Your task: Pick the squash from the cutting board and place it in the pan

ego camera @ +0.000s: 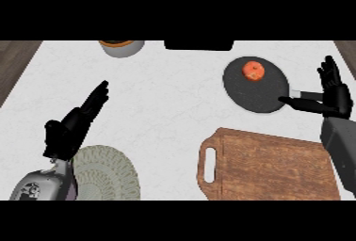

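A small orange squash [254, 70] lies inside the dark round pan [256, 92] at the upper right of the counter. The brown wooden cutting board [271, 167] at the lower right has nothing on it. My right hand [335, 92] stands just right of the pan, fingers straight and pointing up, thumb reaching toward the pan's handle side; it holds nothing. At the left my left hand [73, 124] rests open with fingers stretched up and to the right.
A pale ribbed plate [111, 174] lies at the lower left beside my left forearm. A grey pot with an orange rim [122, 47] and a black object [199, 45] sit along the counter's far edge. Wooden floor shows past both side edges.
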Robot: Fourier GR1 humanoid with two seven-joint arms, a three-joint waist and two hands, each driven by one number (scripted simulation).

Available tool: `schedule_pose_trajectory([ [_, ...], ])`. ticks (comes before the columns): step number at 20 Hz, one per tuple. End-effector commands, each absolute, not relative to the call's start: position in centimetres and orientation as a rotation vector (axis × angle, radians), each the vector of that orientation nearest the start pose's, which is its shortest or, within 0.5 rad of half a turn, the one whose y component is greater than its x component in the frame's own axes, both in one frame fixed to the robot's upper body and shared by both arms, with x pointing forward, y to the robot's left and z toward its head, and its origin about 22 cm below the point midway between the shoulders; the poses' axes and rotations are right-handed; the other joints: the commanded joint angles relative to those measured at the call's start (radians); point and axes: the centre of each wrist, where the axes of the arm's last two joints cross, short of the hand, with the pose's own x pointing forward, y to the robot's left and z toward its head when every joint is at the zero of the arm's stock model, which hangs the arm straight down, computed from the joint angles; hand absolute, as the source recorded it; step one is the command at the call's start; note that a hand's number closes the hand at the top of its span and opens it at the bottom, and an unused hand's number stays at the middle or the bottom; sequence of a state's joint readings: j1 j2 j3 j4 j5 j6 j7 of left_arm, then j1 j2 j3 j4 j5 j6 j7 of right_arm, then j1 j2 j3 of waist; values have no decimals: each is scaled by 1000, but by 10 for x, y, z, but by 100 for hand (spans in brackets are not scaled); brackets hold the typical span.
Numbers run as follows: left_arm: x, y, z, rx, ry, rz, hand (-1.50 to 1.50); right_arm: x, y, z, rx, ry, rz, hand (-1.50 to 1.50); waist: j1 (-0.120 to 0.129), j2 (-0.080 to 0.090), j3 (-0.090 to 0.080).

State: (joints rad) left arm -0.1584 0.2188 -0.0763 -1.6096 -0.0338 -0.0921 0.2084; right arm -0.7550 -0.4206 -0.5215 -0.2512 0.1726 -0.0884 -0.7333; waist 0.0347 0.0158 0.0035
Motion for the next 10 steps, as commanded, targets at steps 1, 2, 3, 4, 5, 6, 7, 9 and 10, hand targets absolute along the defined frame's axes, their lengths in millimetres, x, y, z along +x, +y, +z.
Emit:
schedule_pose_trajectory([
  [1,262,252,59,91,-1514,-366,0,347,-385,-35,-451,-1819,-15,-150,-12,-10,-2],
  [2,267,245,65,83,-1515,-360,0,335,-408,-32,-452,-1823,-33,-150,-15,-9,-1],
  [3,274,240,58,67,-1502,-350,0,331,-395,-47,-463,-1825,-23,-150,-18,-8,-2],
  [4,272,258,39,103,-1505,-348,0,344,-384,-40,-438,-1818,-50,-150,-19,-9,-2],
  [5,270,241,36,83,-1502,-349,0,336,-390,-44,-436,-1814,-43,-150,-21,-10,-2],
  [6,260,248,51,80,-1518,-341,0,330,-388,-53,-405,-1816,-23,-150,-20,-12,-2],
  [7,266,251,51,98,-1500,-371,0,329,-383,-57,-427,-1824,-58,-150,-21,-11,-2],
  [9,263,255,61,100,-1500,-366,0,317,-385,-67,-387,-1820,-15,-150,-22,-12,-2],
  [10,276,242,58,73,-1505,-350,0,315,-395,-64,-376,-1837,-31,-150,-25,-11,-2],
])
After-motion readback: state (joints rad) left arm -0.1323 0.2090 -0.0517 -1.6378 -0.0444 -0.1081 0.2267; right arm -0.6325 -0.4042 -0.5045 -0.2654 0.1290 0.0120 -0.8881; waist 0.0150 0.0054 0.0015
